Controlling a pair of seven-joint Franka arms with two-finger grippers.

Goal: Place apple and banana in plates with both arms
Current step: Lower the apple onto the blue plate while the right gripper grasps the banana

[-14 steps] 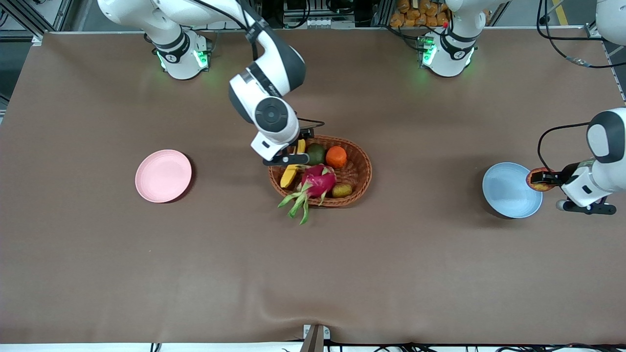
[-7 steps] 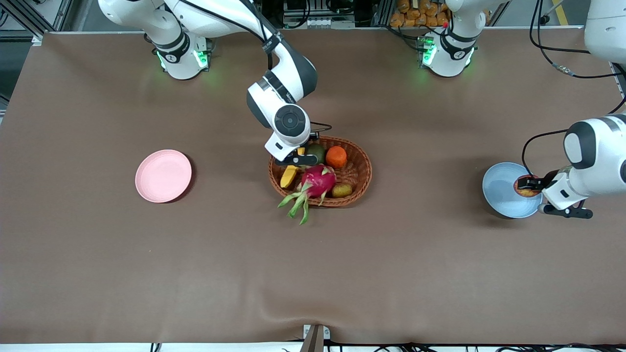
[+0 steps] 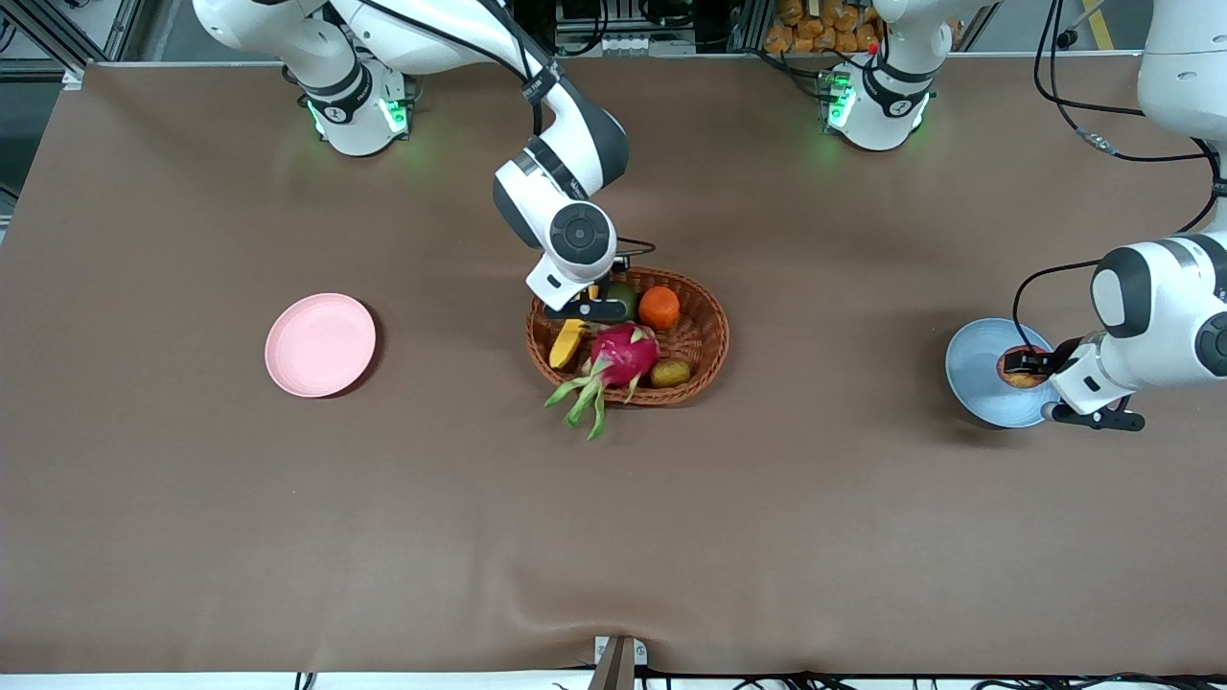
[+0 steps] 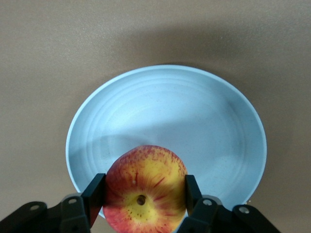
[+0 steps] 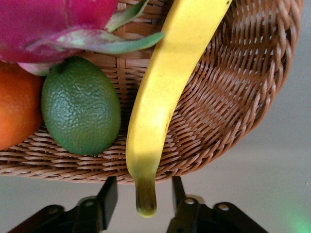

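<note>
My left gripper is shut on the apple, red with yellow patches, and holds it just over the light blue plate, near the rim at the left arm's end; the plate also shows in the left wrist view. My right gripper is open over the rim of the wicker basket, its fingers on either side of the dark tip of the yellow banana, not touching it. The banana lies in the basket. The pale pink plate lies bare at the right arm's end.
The basket also holds a pink dragon fruit, an orange, a green fruit and a brownish kiwi. The dragon fruit's green leaves hang over the basket's rim nearest the front camera.
My left gripper has carried the apple from beside the blue plate to over its inside and lower. My right gripper has moved slightly toward the banana's tip at the basket rim.
</note>
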